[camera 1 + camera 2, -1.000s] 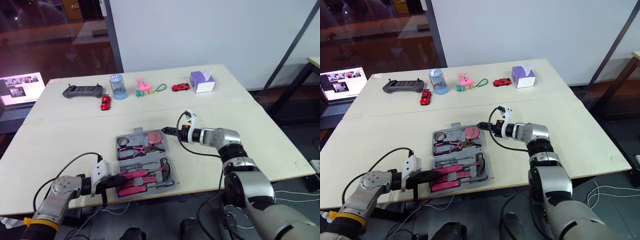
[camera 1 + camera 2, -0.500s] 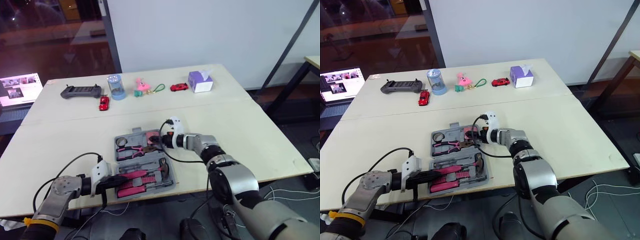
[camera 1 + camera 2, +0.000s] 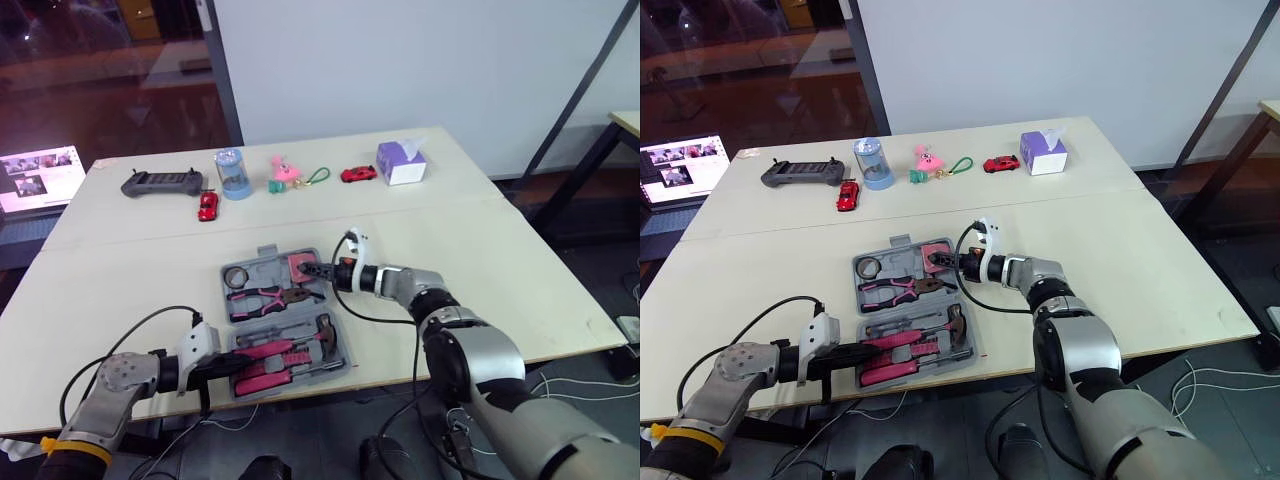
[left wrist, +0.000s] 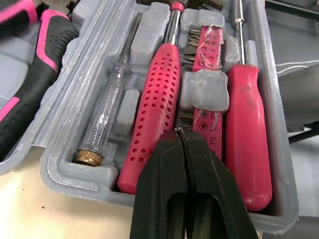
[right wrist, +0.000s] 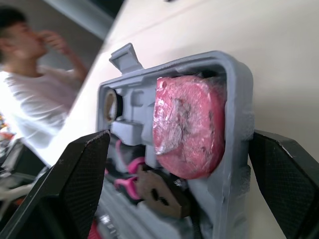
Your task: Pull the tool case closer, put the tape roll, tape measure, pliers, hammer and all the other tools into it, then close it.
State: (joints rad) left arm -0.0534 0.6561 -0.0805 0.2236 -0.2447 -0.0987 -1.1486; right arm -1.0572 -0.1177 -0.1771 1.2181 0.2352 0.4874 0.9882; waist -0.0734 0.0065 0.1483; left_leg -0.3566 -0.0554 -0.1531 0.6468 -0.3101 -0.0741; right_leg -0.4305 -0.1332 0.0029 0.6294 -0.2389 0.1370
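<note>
The left gripper point(image 3: 225, 366) is where it was half a second ago, at the near left edge of the open tool case point(image 3: 342, 352). Its fingers are pressed together, their tips over the hammer's pink handle and the bit strip beside it in the near tray. The far half of the case has slid a little to the left since then, while the near half has barely moved. That far half holds the tape roll point(image 3: 238, 277), the pliers point(image 3: 270, 298) and the pink tape measure point(image 3: 303, 266). The hammer point(image 3: 285, 346) lies in the near half. The right gripper point(image 3: 312, 270), which stood clear of the case a second ago, is now at its far right corner. Its fingers are spread wide on either side of the tape measure.

The case sits near the front edge of a pale table point(image 3: 520, 270). Along the far side of the table stand a game controller point(image 3: 160, 183), a red toy car point(image 3: 208, 205), a blue jar point(image 3: 232, 173), a pink toy point(image 3: 288, 168), a green loop point(image 3: 320, 176), a second red car point(image 3: 360, 174) and a tissue box point(image 3: 402, 162). A laptop point(image 3: 35, 178) glows at the far left. Behind are a dark window point(image 3: 110, 60) and a white wall point(image 3: 420, 60). The right wrist view shows a person point(image 5: 30, 74) in a white shirt.
</note>
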